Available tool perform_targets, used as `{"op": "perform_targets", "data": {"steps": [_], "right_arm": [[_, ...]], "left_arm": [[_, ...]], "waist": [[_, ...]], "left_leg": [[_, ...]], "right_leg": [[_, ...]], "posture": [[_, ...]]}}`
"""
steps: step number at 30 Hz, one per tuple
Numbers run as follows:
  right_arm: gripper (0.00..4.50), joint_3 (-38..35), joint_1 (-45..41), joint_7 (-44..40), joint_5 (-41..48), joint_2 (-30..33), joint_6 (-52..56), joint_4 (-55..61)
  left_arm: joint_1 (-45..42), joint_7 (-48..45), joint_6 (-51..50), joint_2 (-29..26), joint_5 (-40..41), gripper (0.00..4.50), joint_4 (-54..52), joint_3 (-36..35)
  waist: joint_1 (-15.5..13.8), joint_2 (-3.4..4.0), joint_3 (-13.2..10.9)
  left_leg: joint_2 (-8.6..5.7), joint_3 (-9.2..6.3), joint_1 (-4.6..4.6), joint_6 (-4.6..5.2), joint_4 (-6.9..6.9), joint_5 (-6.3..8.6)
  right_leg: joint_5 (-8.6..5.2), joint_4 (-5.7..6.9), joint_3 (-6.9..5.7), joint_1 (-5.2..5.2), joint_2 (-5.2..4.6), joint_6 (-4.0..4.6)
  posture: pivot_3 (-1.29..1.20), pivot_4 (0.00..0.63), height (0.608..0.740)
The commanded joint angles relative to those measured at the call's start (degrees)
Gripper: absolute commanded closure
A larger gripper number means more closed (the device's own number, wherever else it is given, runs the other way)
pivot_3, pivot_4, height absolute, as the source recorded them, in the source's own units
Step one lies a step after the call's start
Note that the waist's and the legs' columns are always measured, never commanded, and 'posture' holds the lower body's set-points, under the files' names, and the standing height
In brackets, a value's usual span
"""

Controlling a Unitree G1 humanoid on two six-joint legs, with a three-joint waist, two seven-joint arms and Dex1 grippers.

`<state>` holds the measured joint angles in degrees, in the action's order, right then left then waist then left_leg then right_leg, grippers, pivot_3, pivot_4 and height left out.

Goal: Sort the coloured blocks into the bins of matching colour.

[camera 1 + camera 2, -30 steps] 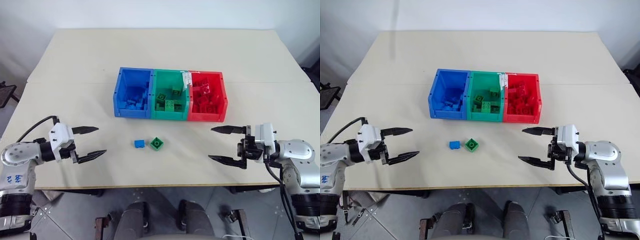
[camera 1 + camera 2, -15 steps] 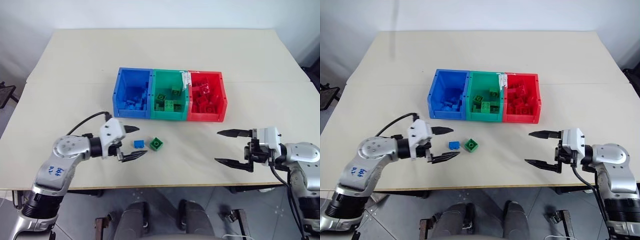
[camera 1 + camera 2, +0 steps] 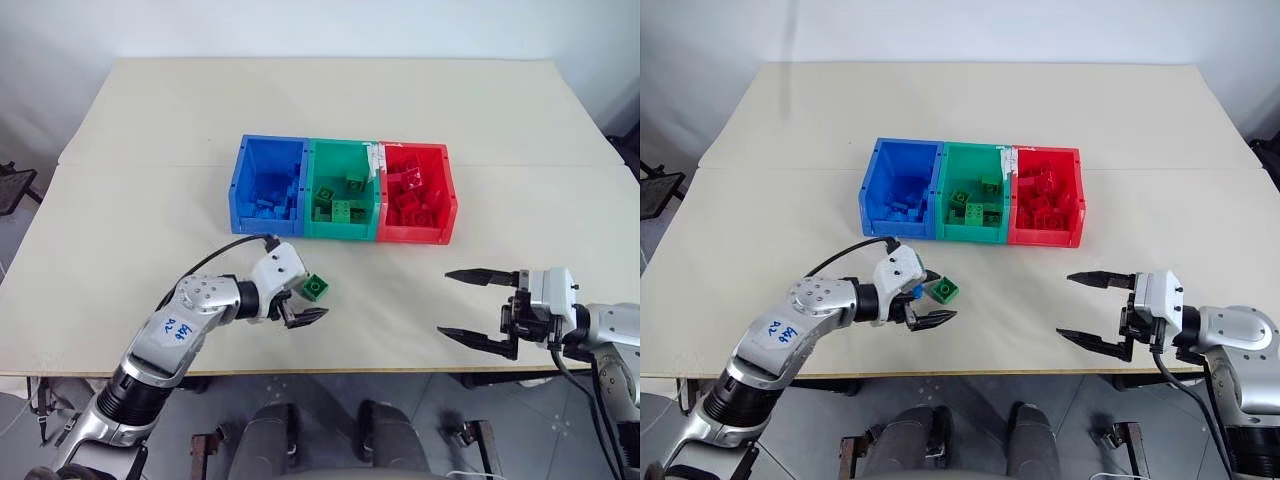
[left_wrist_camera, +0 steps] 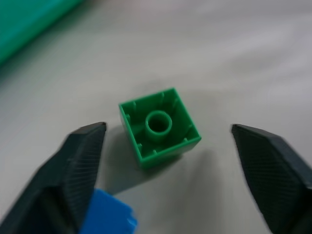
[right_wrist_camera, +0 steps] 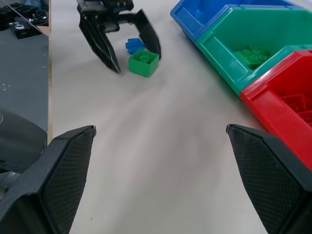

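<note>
A green block (image 3: 314,286) lies upside down on the table in front of the bins. My left gripper (image 3: 312,299) stands open around it, one finger on each side with a gap on both, as the left wrist view shows around the green block (image 4: 159,126). A blue block (image 3: 915,291) lies right beside the finger (image 4: 73,175) on its side. Behind stand the joined blue bin (image 3: 262,224), green bin (image 3: 340,229) and red bin (image 3: 415,233), each holding several blocks of its own colour. My right gripper (image 3: 444,303) hovers open and holds nothing at the front right.
A white label (image 3: 373,157) sits on the rim between the green and red bins. The front table edge (image 3: 380,370) runs just below both grippers. A seam (image 3: 150,165) crosses the tabletop behind the bins.
My left arm has swung right from the table's left side to the blocks, and its fingers now straddle the green block, a little narrower. The right gripper has barely shifted.
</note>
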<state>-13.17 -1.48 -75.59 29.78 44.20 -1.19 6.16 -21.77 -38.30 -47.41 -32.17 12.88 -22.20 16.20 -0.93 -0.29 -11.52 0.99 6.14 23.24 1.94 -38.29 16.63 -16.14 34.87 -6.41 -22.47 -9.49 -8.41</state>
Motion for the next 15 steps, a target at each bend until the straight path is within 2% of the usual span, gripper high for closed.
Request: {"op": "perform_targets", "data": {"steps": [1,6,15], "right_arm": [[0.0,-1.2,0.3,0.7,1.3,-0.1,-0.2,1.8],[0.0,-0.4,-0.1,1.2,1.1,-0.6,-0.3,1.8],[0.0,-2.0,1.0,3.9,2.0,-1.2,0.1,2.9]], "left_arm": [[0.1,0.4,-0.6,-0.2,-0.3,1.47,-2.0,0.0],[0.4,0.3,3.6,0.1,-0.2,3.0,-1.0,-1.3],[-0.3,-6.2,22.4,3.7,4.1,3.04,4.2,-7.2]], "waist": [[-0.1,0.0,0.0],[-0.4,0.0,0.0],[-0.5,0.0,0.0]], "left_leg": [[0.01,0.0,0.0,0.0,0.0,0.0],[0.01,0.01,0.0,0.0,-0.01,0.0],[0.01,0.02,0.01,0.0,-0.02,0.0]], "right_leg": [[0.0,0.0,0.0,0.0,0.0,0.0],[0.0,-0.03,0.01,0.01,0.0,0.01],[0.0,-0.11,0.0,0.0,-0.01,0.02]], "posture": [[0.0,0.15,0.74],[0.0,0.15,0.74],[0.0,0.15,0.74]]}}
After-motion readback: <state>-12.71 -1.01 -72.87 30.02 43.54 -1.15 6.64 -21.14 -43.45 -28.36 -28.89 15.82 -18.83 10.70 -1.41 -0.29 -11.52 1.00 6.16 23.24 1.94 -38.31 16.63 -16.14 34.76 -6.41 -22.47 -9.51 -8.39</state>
